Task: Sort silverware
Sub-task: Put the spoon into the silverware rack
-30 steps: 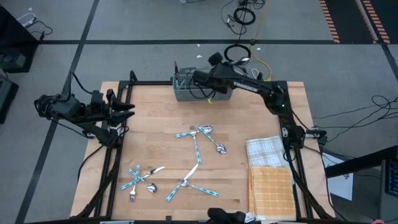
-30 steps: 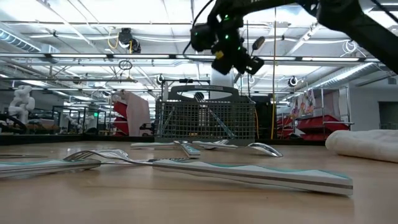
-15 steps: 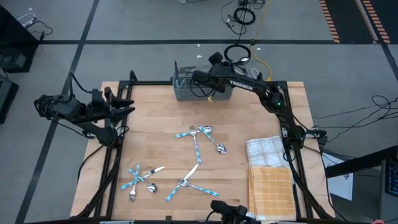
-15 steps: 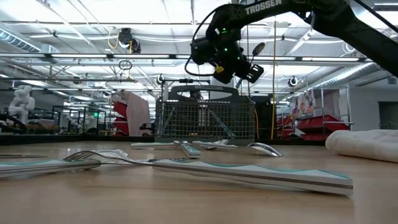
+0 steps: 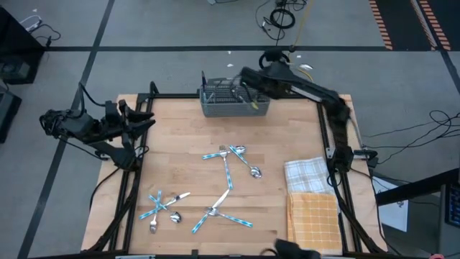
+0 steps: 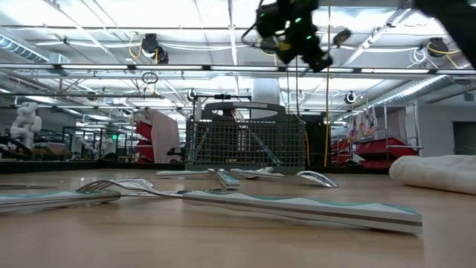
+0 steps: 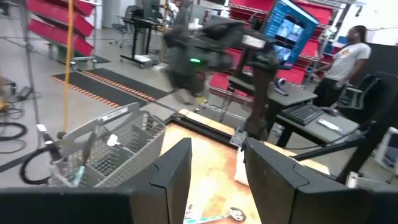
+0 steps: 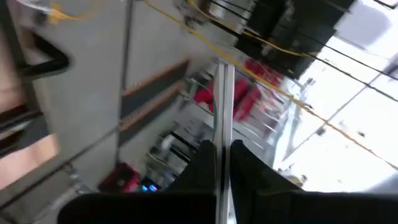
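My right gripper (image 6: pixel 321 61) hangs high beside the grey wire-mesh caddy (image 5: pixel 233 101) at the table's far edge. It is shut on a spoon, whose oval head (image 6: pixel 342 35) sticks up beyond the fingers. More silverware with light blue handles lies flat on the table. One group is at the centre (image 5: pixel 233 157) and two are toward the near edge (image 5: pixel 164 207) (image 5: pixel 219 213). My left gripper (image 7: pixel 217 177) waits open at the table's left edge (image 5: pixel 144 124), level, holding nothing. My right gripper pinches the spoon's thin shaft (image 8: pixel 221 134) between its two fingers. The shaft runs straight out past the fingertips, in line with the fingers. The spoon is lifted clear, high above the table, with its head upward. Its handle end shows past the fingertips.
A few pieces of silverware stand inside the caddy (image 7: pixel 93 149). A checked towel (image 5: pixel 307 173) and an orange one (image 5: pixel 314 216) lie at the table's right near corner. The black frame rails (image 5: pixel 136 180) run along the table's sides. A person (image 7: pixel 348 56) stands in the room beyond.
My right gripper has risen with the spoon and gone toward the table's right and far edge, from over the caddy's right end to just past it, rolling about its own line as it went. It has stayed shut.
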{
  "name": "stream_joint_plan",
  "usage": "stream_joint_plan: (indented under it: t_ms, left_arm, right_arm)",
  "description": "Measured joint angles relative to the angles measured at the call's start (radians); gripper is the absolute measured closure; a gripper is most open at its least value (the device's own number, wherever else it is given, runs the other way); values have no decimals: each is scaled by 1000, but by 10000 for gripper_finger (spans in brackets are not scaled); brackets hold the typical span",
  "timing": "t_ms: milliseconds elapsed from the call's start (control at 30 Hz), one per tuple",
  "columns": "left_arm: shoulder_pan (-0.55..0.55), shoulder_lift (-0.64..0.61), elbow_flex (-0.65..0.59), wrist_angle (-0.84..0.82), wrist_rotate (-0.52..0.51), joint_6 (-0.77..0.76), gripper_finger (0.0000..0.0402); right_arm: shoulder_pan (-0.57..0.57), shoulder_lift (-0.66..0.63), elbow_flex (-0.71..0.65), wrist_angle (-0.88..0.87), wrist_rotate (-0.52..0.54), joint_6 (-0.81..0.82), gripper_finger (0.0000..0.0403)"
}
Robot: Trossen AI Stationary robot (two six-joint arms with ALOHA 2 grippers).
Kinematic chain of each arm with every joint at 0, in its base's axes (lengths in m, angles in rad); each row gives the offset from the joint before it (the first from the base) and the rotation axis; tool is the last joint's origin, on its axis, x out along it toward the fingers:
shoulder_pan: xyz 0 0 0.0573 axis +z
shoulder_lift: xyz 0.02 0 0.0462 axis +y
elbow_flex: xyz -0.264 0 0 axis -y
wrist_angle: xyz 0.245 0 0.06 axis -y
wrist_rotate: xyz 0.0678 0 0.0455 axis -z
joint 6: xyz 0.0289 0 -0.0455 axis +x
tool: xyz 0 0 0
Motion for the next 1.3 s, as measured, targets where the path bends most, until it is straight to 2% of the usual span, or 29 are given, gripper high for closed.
stream_joint_plan:
  t_ms: [133, 167, 267, 333, 433, 533, 833, 967, 1200, 1300]
  left_arm:
    - [0, 0, 0, -2, -35, 0, 249]
    - [0, 0, 0, -3, -44, 0, 249]
    - [0, 0, 0, -5, -68, 1, 249]
    - [0, 0, 0, -15, -81, 1, 249]
    - [0, 0, 0, -45, -109, 2, 249]
    - [0, 0, -4, -76, -146, 1, 249]
    - [0, 1, -59, -81, -180, -28, 249]
    - [0, 0, -59, -80, -175, -46, 249]
    - [0, 0, -59, -83, -113, 3, 249]
    - [0, -1, -59, -83, -77, 0, 249]
  right_arm:
    - [1, -162, -338, -4, 7, -30, 403]
    - [-3, -190, -420, -6, 38, -60, 403]
    - [-8, -231, -615, 42, 231, -180, 403]
    - [-9, -232, -677, 102, 249, -227, 403]
    - [-8, -235, -701, 199, 251, -256, 403]
    - [-1, -232, -700, 332, 250, -359, 403]
    - [49, -232, -687, 756, 107, -734, 403]
    - [52, -232, -687, 940, 62, -900, 403]
    - [33, -232, -687, 1136, -28, -1184, 403]
    - [27, -232, -687, 1168, -30, -1202, 403]
